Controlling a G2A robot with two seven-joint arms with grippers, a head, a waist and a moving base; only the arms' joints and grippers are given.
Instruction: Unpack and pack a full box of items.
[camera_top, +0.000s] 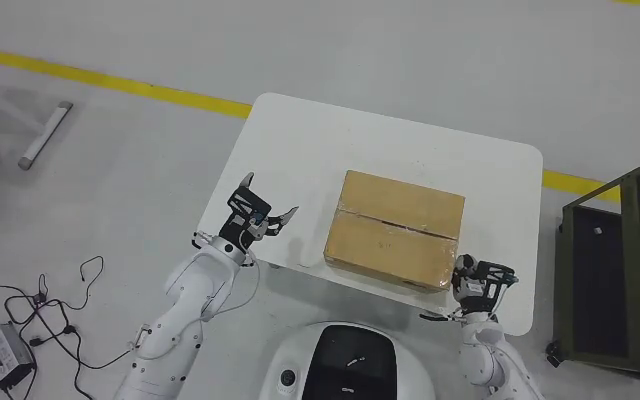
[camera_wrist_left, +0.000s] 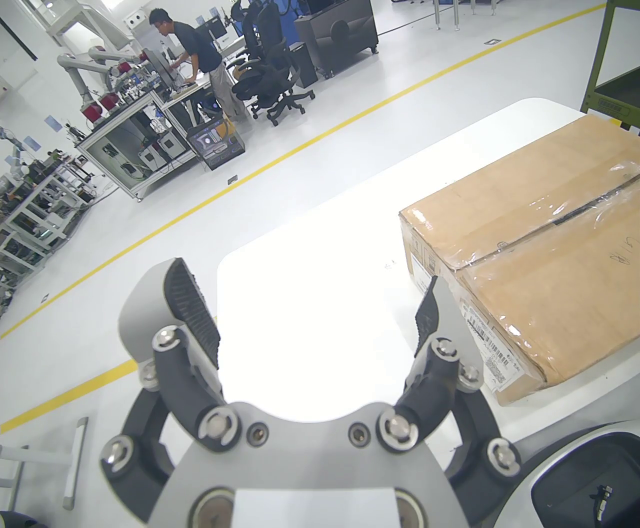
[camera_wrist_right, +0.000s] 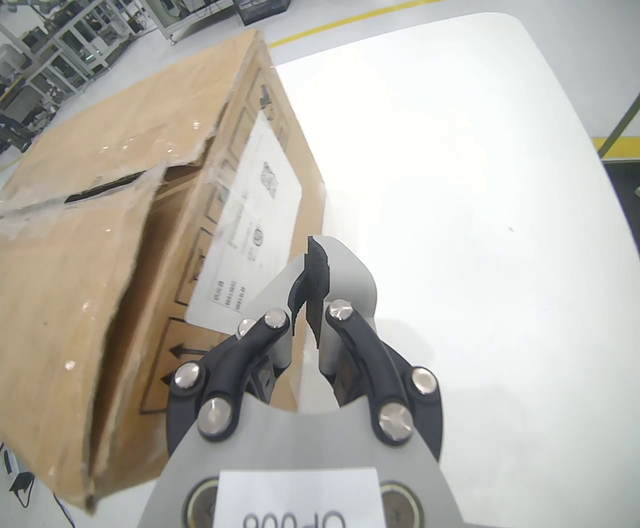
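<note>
The cardboard box (camera_top: 395, 230) (camera_wrist_left: 540, 240) (camera_wrist_right: 100, 200) sat on the white desk (camera_top: 420, 140) (camera_wrist_left: 325, 240) (camera_wrist_right: 450, 200), roughly midway along it and close to the edge nearest me. Its top flaps lay shut, with clear tape running along the seam between them. In my right wrist view that tape looked torn and wrinkled at the end of the seam, where a narrow dark slit showed between the flaps. A white printed label (camera_wrist_right: 250, 220) covered part of the short side of the box that faced my right arm. Smaller labels were stuck on the short side facing my left arm.

My left end effector (camera_top: 268, 197) (camera_wrist_left: 305, 274) hung over the bare left part of the desk, beside the box's left end and apart from it. Its fingers (camera_wrist_left: 192, 300) were spread wide with nothing between them.

My right end effector (camera_top: 480, 275) (camera_wrist_right: 314, 250) was just beside the box's right end, near the corner closest to me and level with the labelled side. Its ribbed pads (camera_wrist_right: 316, 280) were pressed together at the tips and gripped nothing. I could not tell whether it touched the cardboard.

A yellow line (camera_top: 130, 88) crossed the grey floor beyond the desk. A dark green rack (camera_top: 600, 270) stood off the desk's right end, and loose cables (camera_top: 50, 300) lay on the floor to my left.
</note>
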